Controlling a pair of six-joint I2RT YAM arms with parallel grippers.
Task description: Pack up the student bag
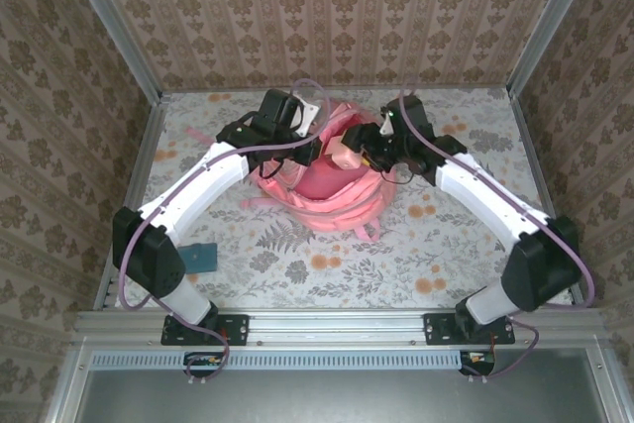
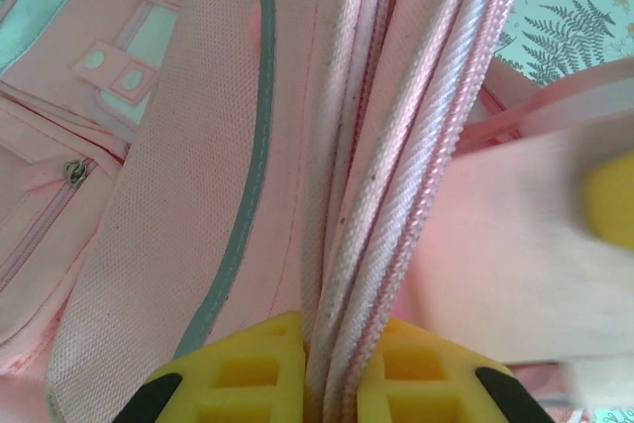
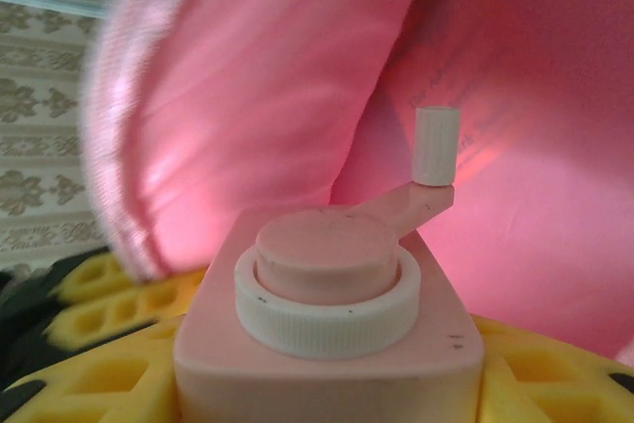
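Note:
The student bag [image 1: 332, 200], a big pink backpack, lies in the middle of the table with its mouth open toward the arms. My left gripper [image 1: 313, 146] is shut on the bag's corded zipper rim [image 2: 396, 185], which runs up between the yellow fingers [image 2: 248, 373]. My right gripper [image 1: 361, 154] is shut on a pale pink crank pencil sharpener [image 3: 332, 324] with a white ring and white handle knob. It holds the sharpener at the bag's mouth, against the pink lining [image 3: 555, 86]. The sharpener [image 2: 515, 255] also appears beside the rim in the left wrist view.
A dark teal booklet [image 1: 201, 258] lies on the floral tablecloth by the left arm's base. Patterned walls and metal posts [image 1: 540, 22] close in the table on three sides. Loose pink straps [image 1: 260, 203] trail from the bag's left and front.

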